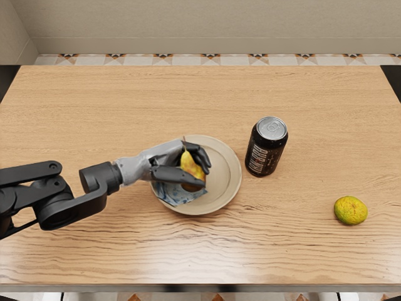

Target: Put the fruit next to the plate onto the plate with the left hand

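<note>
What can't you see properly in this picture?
Head view only:
Under the pear: the left hand covers it, so whether it touches the plate is unclear.
Bluish patch under the hand: mostly hidden, unidentifiable.
Label on the can: too small to read.
Left arm: cut off by the left edge.

Setting: simulated domestic dining area. Indicators: wooden table (94,100) with plank grain; patterned floor tiles (210,59) along the far edge; plain beige wall (207,17) with skirting board (207,45); tableware and food items on the surface, namely plate (233,168), drink can (266,146), citrus fruit (350,210)
</note>
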You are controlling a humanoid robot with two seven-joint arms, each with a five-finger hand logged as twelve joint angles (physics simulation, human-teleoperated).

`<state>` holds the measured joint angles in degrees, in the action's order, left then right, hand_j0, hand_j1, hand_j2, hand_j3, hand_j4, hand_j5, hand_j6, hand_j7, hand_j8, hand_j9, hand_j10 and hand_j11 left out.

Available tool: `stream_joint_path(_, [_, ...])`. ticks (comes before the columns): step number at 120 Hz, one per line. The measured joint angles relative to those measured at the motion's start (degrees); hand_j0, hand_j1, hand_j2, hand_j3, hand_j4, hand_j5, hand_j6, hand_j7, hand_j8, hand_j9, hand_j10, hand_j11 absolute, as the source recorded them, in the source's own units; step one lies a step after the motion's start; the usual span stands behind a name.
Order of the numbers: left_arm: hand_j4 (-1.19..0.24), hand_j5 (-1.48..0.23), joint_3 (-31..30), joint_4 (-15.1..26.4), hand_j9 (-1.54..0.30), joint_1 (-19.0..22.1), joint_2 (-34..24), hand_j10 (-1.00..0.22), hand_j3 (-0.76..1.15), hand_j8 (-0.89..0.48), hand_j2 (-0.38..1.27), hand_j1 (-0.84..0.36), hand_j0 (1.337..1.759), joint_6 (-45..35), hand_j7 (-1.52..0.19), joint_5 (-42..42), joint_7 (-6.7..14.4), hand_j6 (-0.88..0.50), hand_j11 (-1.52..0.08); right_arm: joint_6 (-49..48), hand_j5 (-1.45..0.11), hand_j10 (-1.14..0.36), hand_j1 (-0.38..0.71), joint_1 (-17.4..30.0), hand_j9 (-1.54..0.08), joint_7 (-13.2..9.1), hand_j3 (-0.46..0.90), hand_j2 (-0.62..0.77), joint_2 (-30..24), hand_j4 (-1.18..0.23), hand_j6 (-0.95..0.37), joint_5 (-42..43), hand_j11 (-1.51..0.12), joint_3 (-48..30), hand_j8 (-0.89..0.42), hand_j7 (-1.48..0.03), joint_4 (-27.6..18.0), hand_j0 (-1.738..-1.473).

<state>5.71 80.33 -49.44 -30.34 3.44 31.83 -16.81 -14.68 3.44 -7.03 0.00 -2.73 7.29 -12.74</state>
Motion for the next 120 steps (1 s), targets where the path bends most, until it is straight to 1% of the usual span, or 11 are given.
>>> stream_joint_path(17, [-0.62,-0.87,-0.04,-0.85,-0.89,0.31,0.39,-0.37,0.0,-0.45,0.25,-0.5,1.648,-0.97,-0.87,0.07,0.06,-0.62,-0.87,0.0,-0.02,-0.02,-0.33,0.01,-0.02,0.0,0.0,0.0,0.0,-0.02,-0.02,0.0,-0.02,0.0,-0.02,-0.02,0.0,-1.658])
stream_joint_path(26, [-0.59,-0.82,-0.03,-1.01,-0.83,0.31,0.45,-0.39,0.0,-0.46,0.23,-0.48,1.65,-1.37,-0.82,-0.22,0.44,-0.59,-0.82,0.0,-0.02,-0.02,-0.33,0.0,-0.02,0.0,0.0,0.0,0.0,-0.02,-0.02,0.0,-0.02,0.0,-0.02,-0.02,0.0,-1.658])
stream_joint_path(46, [-0.41,-0.56,0.09,-1.12,-0.56,-0.12,0.54,-0.32,0.0,-0.35,0.13,-0.2,1.655,-2.14,-0.56,-0.92,0.73,-0.41,-0.56,0.0,-0.02,-0.02,-0.33,0.0,-0.02,0.0,0.0,0.0,0.0,-0.02,-0.02,0.0,-0.02,0.0,-0.02,-0.02,0.0,-1.658])
stream_joint_path(50, [-0.37,-0.5,0.19,-1.12,-0.51,-0.35,0.58,-0.27,0.0,-0.32,0.11,-0.14,1.655,-2.24,-0.5,-0.99,0.74,-0.37,-0.5,0.0,-0.02,-0.02,-0.33,0.0,-0.02,0.0,0.0,0.0,0.0,-0.02,-0.02,0.0,-0.02,0.0,-0.02,-0.02,0.0,-1.658])
stream_joint_path(61, [-0.25,-0.34,0.48,-1.01,-0.34,-0.85,0.47,-0.19,0.0,-0.22,0.08,0.02,1.656,-2.34,-0.34,-2.11,0.73,-0.25,-0.34,0.0,-0.02,-0.02,-0.33,0.0,-0.02,0.0,0.0,0.0,0.0,-0.02,-0.02,0.0,-0.02,0.0,-0.02,-0.02,0.0,-1.658])
stream_joint_path(72, [-0.17,-0.22,0.8,-0.7,-0.22,-1.75,-0.94,-0.13,0.0,-0.15,0.05,0.13,1.657,-2.32,-0.22,-2.94,0.72,-0.17,-0.22,0.0,-0.02,-0.02,-0.33,-0.01,-0.02,0.0,0.0,0.0,0.0,-0.02,-0.02,0.0,-0.02,0.0,-0.02,-0.02,0.0,-1.658])
stream_joint_path(78, [-0.13,-0.18,1.19,-0.45,-0.18,-2.16,-2.15,-0.1,0.0,-0.12,0.04,0.18,1.657,-2.15,-0.18,-3.17,0.72,-0.13,-0.18,0.0,-0.02,-0.02,-0.33,0.01,-0.02,0.0,0.0,0.0,0.0,-0.02,-0.02,0.0,-0.02,0.0,-0.02,-0.02,0.0,-1.658])
stream_joint_path(88, [-0.09,-0.12,2.16,0.29,-0.12,-4.47,-4.82,-0.07,0.0,-0.08,0.03,0.23,1.657,-1.9,-0.12,-3.36,0.72,-0.09,-0.12,0.0,-0.02,-0.02,-0.33,0.01,-0.02,0.0,0.0,0.0,0.0,-0.02,-0.02,0.0,-0.02,0.0,-0.02,-0.02,0.0,-1.658])
stream_joint_path(109, [-0.04,-0.06,5.84,2.52,-0.06,-5.31,-15.11,-0.04,0.0,-0.04,0.01,0.29,1.658,-1.38,-0.06,-3.5,0.61,-0.04,-0.06,0.0,-0.02,-0.02,-0.33,0.01,-0.02,0.0,0.0,0.0,0.0,-0.02,-0.02,0.0,-0.02,0.0,-0.02,-0.02,0.0,-1.658])
stream_joint_path(114, [-0.04,-0.05,6.93,2.93,-0.05,-5.15,-18.07,-0.03,0.0,-0.04,0.01,0.3,1.658,1.36,-0.05,-3.63,0.44,-0.04,-0.05,0.0,-0.02,-0.02,-0.33,0.01,-0.02,0.0,0.0,0.0,0.0,-0.02,-0.02,0.0,-0.02,0.0,-0.02,-0.02,0.0,-1.658])
stream_joint_path(120, [-0.03,-0.04,8.59,3.24,-0.04,-4.34,-22.89,-0.03,0.0,-0.03,0.01,0.31,1.658,8.26,-0.04,-6.09,0.35,-0.03,-0.04,0.0,-0.02,-0.02,-0.33,0.0,-0.02,0.0,0.0,0.0,0.0,-0.02,-0.02,0.0,-0.02,0.0,-0.02,-0.02,0.0,-1.658])
